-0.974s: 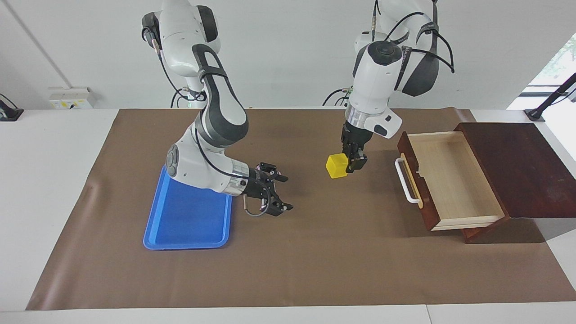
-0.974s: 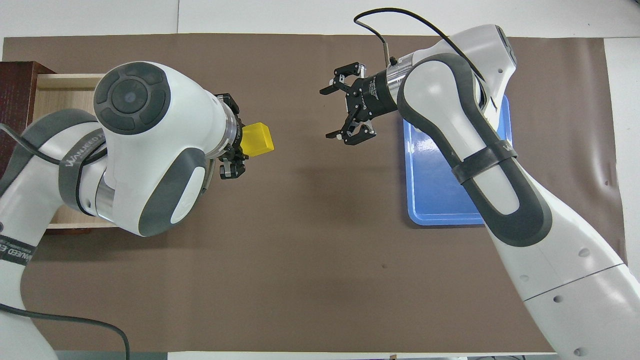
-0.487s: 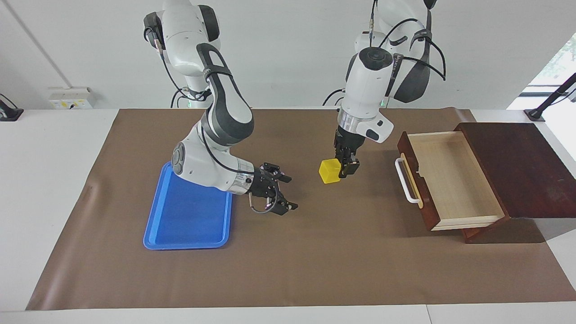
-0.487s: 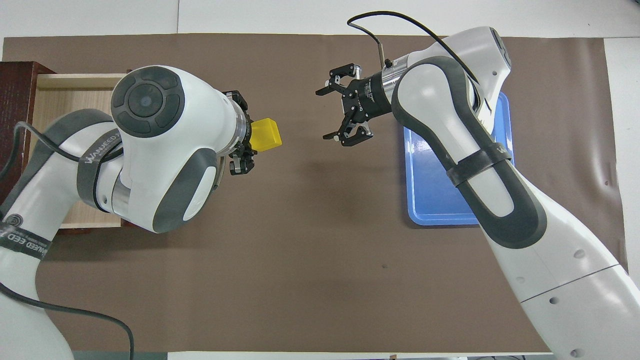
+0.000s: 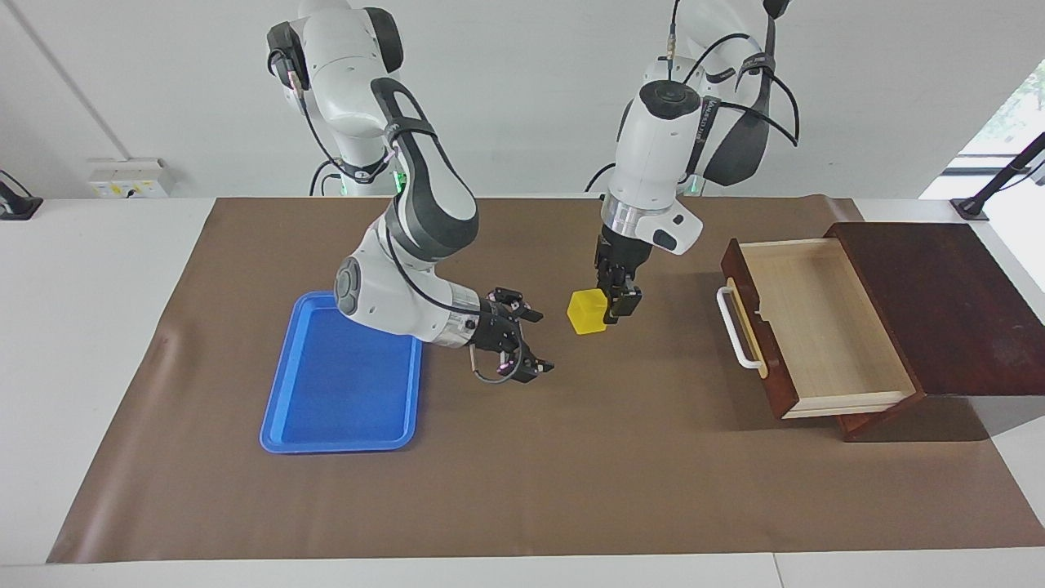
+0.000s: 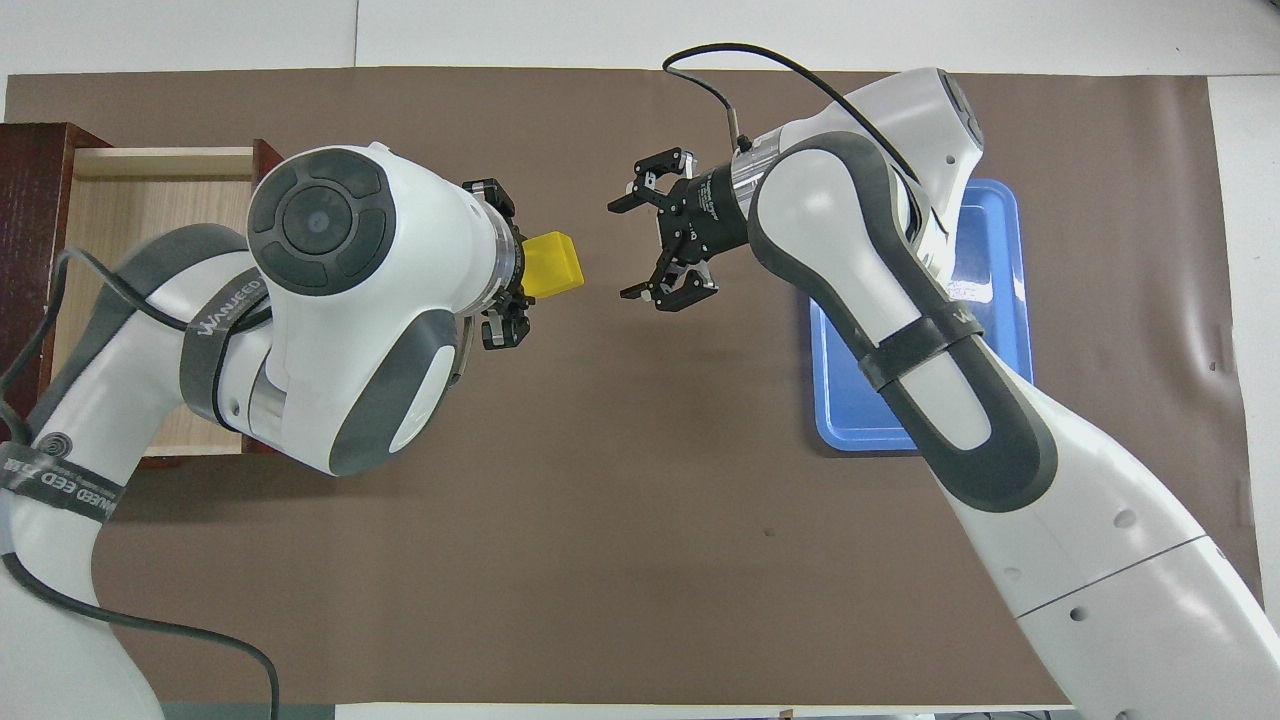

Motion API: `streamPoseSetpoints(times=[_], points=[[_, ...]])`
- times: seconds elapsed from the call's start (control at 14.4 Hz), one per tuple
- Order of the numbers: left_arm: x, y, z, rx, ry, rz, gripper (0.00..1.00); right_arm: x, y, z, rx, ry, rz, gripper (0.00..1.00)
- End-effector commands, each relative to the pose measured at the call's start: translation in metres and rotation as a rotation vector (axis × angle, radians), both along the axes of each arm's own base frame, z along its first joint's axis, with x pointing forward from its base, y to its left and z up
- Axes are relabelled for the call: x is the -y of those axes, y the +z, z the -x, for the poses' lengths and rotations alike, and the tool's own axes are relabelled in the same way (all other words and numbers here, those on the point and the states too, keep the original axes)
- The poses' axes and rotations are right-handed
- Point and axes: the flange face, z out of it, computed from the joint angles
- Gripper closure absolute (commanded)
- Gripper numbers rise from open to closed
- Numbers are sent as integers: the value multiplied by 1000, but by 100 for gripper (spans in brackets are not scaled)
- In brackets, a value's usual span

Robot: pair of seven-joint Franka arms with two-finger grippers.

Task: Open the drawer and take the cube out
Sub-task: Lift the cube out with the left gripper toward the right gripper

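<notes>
The dark reddish-brown drawer [image 5: 824, 327] stands pulled open at the left arm's end of the table, its light wood inside bare; it also shows in the overhead view [image 6: 150, 200]. My left gripper [image 5: 608, 306] [image 6: 515, 285] is shut on the small yellow cube [image 5: 587, 311] [image 6: 556, 277] and holds it above the brown mat, between the drawer and the blue tray. My right gripper [image 5: 526, 343] [image 6: 645, 240] is open, lying sideways with its fingers pointing at the cube, a short gap from it.
A blue plastic tray [image 5: 343, 384] [image 6: 985, 260] lies on the brown mat [image 5: 522, 490] toward the right arm's end, partly under the right arm. The drawer's white bar handle [image 5: 735, 327] faces the middle of the table.
My left gripper has carried the cube away from the drawer toward the middle of the table. My right gripper has moved toward the cube, so the gap between them has shrunk.
</notes>
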Motion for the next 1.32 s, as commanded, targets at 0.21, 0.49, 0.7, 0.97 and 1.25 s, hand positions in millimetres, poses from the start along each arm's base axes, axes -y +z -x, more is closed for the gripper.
streamPoseSetpoints(times=[0.21,0.49,0.7,0.97,1.25], points=[[16,-8,-7,10,-1,-6,100,-2,-5,9,-17,-37,-2,0],[19,-14,-11,-11,1,-8,100,-1,-5,12,-65,-71,4,0],[34,-37,-19,-82,-16,-60,100,-9,-9,18,-66,-55,9,0],[42,-31,-19,-77,-24,-54,100,-9,-16,22,56,53,11,0],[42,-31,-19,-79,-24,-57,100,-17,-20,30,109,95,11,0]])
